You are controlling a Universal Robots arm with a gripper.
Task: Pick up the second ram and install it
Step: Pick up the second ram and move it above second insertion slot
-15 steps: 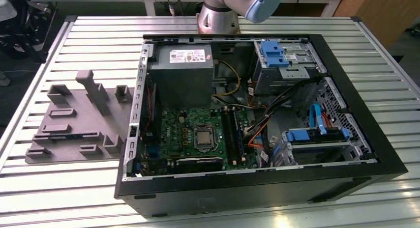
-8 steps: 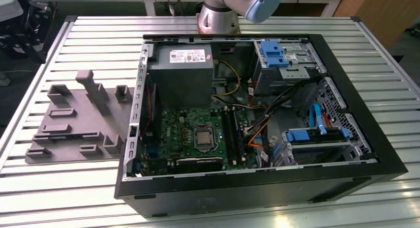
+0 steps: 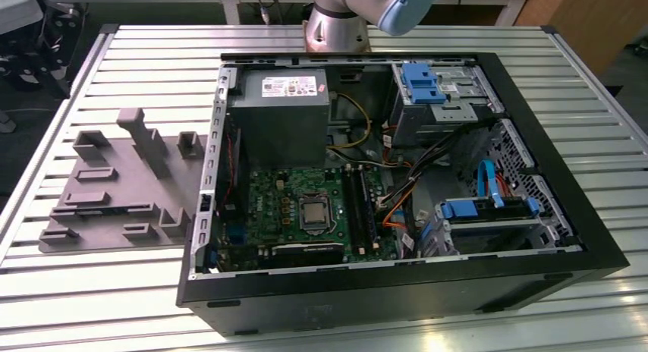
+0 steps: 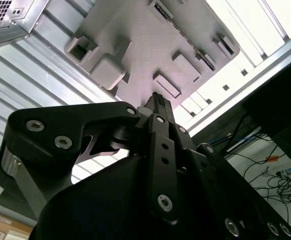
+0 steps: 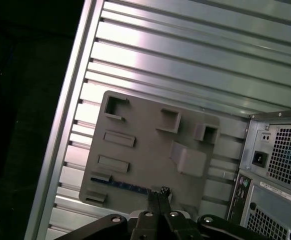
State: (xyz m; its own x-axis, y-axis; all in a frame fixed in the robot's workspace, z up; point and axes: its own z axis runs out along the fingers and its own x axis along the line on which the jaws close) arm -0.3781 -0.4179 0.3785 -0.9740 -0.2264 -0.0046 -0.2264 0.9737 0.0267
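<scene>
Grey plastic forms the moulded tray (image 3: 111, 208) that lies flat on the slatted metal bench (image 3: 152, 48) at the exterior view's left, just beside the open computer case (image 3: 405, 299). Its pockets and raised blocks look made to keep parts in fixed, known spots so the arm can find them.

In the first wrist view, the second ram (image 5: 121, 185) shows as a thin blue strip lying along one edge of that tray. A small grey block stands at its far end, probably to stop it sliding. It has not been lifted and nothing touches it.

The gripper (image 5: 158, 192) hangs over the tray and points down at it. The tips are off to one side of the strip. The fingers (image 5: 153, 200) are drawn together with nothing between them, and both wrist views show them as one narrow bar (image 4: 157, 97). The gripper looks high above the tray rather than down at the strip, which suits lining up before any grasp.

Inside the case, in the middle of the exterior view, the green main board (image 3: 294, 208) lies face up. Its long black slots (image 3: 354, 204) run beside the processor socket and are open to reach from above. I cannot tell whether either slot already holds a strip. The arm's base (image 3: 339, 22) stands at the top of the exterior view, behind the case.
</scene>
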